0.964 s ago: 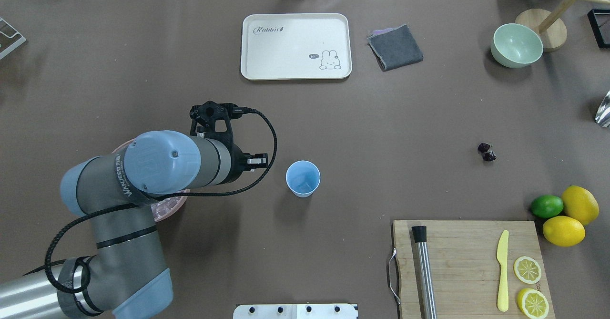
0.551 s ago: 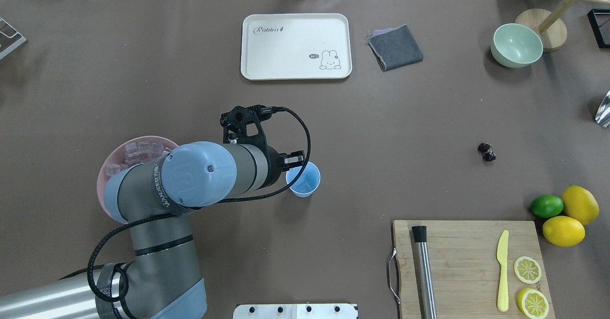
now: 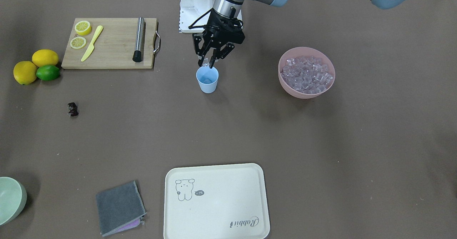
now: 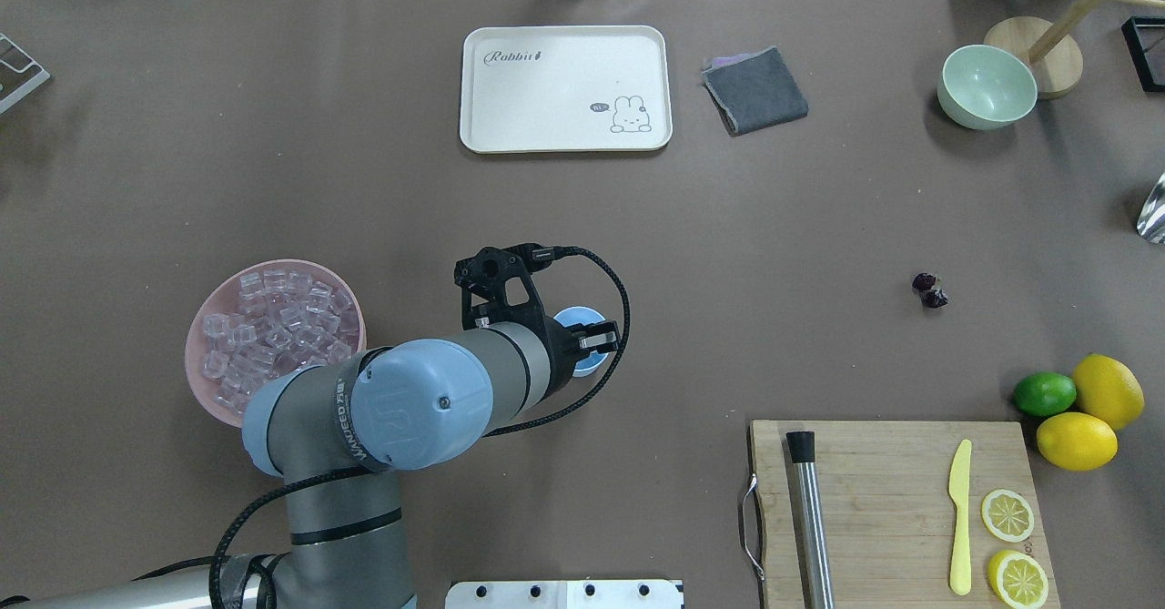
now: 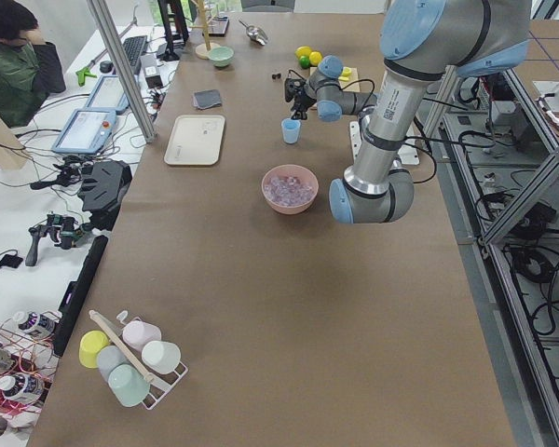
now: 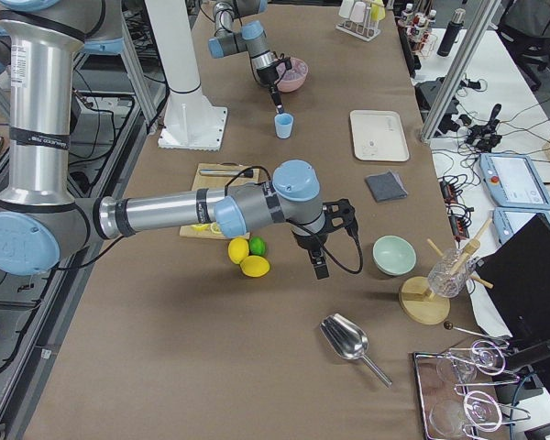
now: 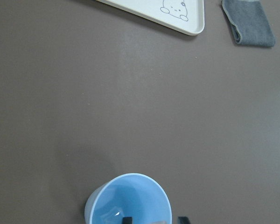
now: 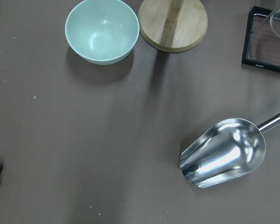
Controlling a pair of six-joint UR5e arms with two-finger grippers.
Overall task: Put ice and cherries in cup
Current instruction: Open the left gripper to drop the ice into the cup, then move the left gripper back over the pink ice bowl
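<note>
Observed the left jaws drawn narrow on one ice cube (image 3: 205, 63), poised directly above the mouth of the cup (image 3: 207, 80), itself upright on the worktop (image 3: 250, 132) between the cutting board (image 3: 110, 42) and the pink bowl (image 3: 287, 86). Judged the step in hand as the ice drop, with release not yet made. Cannot confirm a cube already inside the cup from the faint glint low in the left wrist view. Located the remaining ice (image 3: 307, 74) heaped in the pink bowl, and the cherries (image 3: 73, 109) loose on the worktop, well apart from the cup. Seen the right jaws only in the right side view, hovering at the cherries' end; cannot tell wide or narrow. Next: part the left jaws squarely over the rim to drop the cube inside, then go back for more ice or on to the cherries.
</note>
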